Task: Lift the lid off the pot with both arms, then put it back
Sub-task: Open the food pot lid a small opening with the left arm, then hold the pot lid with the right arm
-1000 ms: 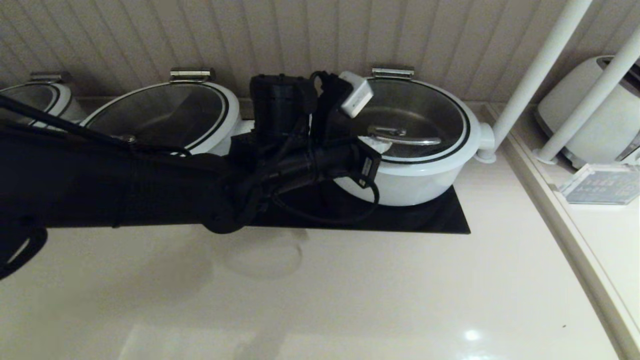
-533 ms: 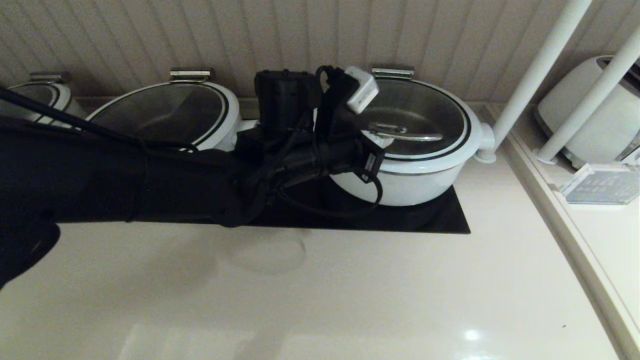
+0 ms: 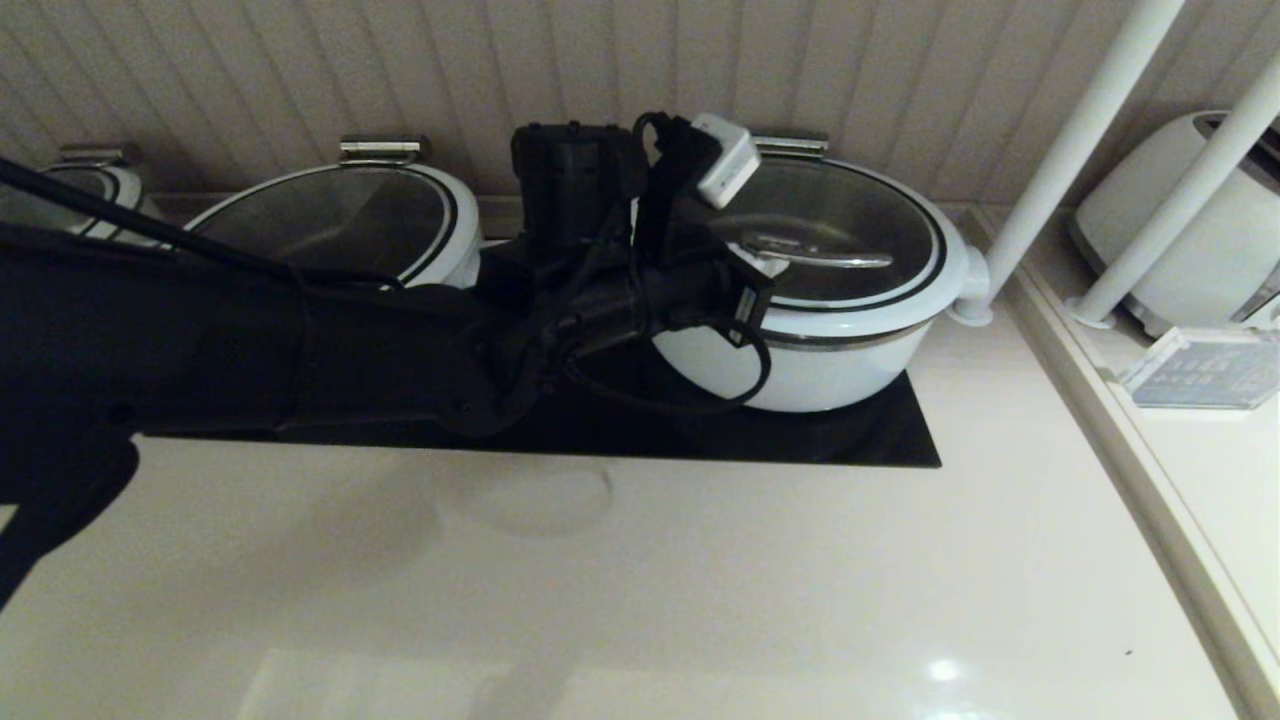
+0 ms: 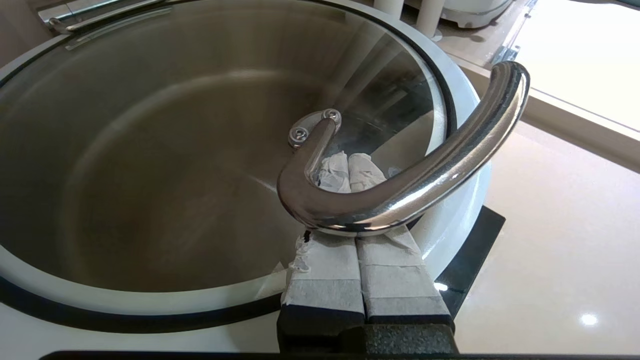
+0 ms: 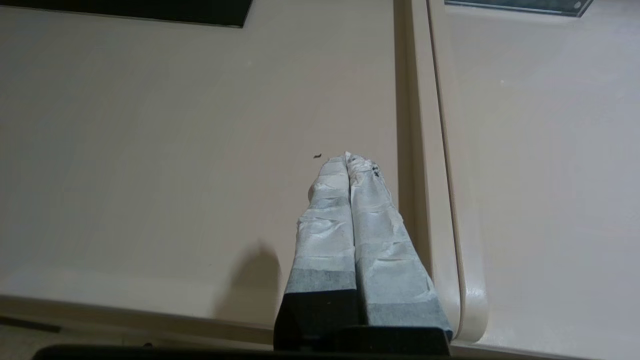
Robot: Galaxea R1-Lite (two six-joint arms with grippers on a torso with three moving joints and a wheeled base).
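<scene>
Lid [image 4: 165, 150]: front edge raised off pot [image 3: 820, 375], steel band showing beneath; rear edge by the bracket [image 3: 787, 144] looks lower

Bar handle [image 4: 430, 170]: lies across the tops of the fingers, apparently hooked for lifting, not pinched

Left gripper [image 4: 344, 167]: taped fingers [image 4: 325, 272] pressed together, gripping nothing, slid under the bar, tips just short of its mount

Right gripper [image 5: 350, 159]: fingers closed, empty, over bare counter [image 5: 150, 150], idle

glass lid [image 3: 840, 235] tilted, front edge raised off white pot [image 3: 820, 365]
</scene>
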